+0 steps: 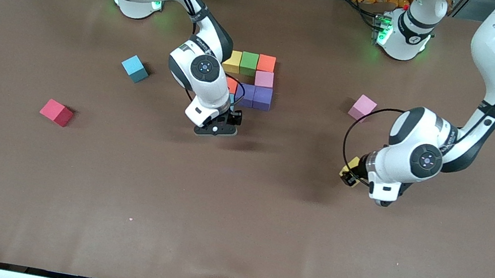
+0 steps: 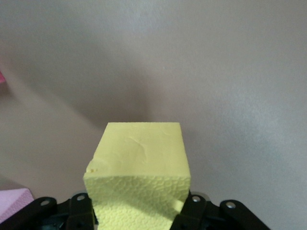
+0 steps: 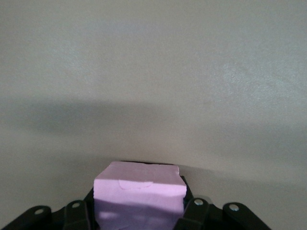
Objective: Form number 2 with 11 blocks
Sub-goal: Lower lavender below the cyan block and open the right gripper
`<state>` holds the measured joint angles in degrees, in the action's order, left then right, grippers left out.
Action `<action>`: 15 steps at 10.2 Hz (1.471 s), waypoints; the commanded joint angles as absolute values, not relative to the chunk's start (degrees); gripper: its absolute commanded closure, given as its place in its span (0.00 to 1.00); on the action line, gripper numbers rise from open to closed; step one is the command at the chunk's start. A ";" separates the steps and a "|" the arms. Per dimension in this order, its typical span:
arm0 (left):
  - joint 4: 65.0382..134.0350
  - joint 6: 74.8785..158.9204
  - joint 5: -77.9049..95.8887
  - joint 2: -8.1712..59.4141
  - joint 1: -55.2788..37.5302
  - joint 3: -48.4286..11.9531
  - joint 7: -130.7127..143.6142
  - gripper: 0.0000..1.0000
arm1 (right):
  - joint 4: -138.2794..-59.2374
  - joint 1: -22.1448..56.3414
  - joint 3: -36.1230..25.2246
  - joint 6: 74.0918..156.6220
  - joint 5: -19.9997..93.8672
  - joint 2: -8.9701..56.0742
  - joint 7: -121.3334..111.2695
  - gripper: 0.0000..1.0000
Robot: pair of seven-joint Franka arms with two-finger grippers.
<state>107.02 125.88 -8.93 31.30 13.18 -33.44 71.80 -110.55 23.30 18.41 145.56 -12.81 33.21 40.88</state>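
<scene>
The left gripper (image 1: pixel 356 175) clamps a yellow block (image 2: pixel 139 167) above bare table (image 1: pixel 234 217), the right gripper (image 1: pixel 222 122) clamps a pink block (image 3: pixel 139 189) beside the unfinished number 2 (image 1: pixel 252 82), whose nearer cubes its arm hides.

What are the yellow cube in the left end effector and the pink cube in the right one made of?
Yellow cube: looks like soft matte foam; its lower face shows a pebbled cell texture, and there is a crease and a nicked edge. Pink cube: likely the same foam, matte with a faint surface dent, though its texture is less clear.
</scene>
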 commanded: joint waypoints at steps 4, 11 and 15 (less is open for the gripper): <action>105.47 125.42 -7.91 32.43 10.99 -33.31 76.03 0.68 | -112.50 23.47 18.11 146.07 -15.03 31.64 42.45 0.56; 105.47 125.33 -7.65 32.43 10.46 -33.31 76.46 0.68 | -112.50 23.12 18.11 146.25 -15.12 31.90 42.45 0.20; 105.47 125.42 -7.65 32.43 10.20 -33.40 78.48 0.68 | -112.41 22.68 18.11 145.90 -15.03 31.38 42.45 0.00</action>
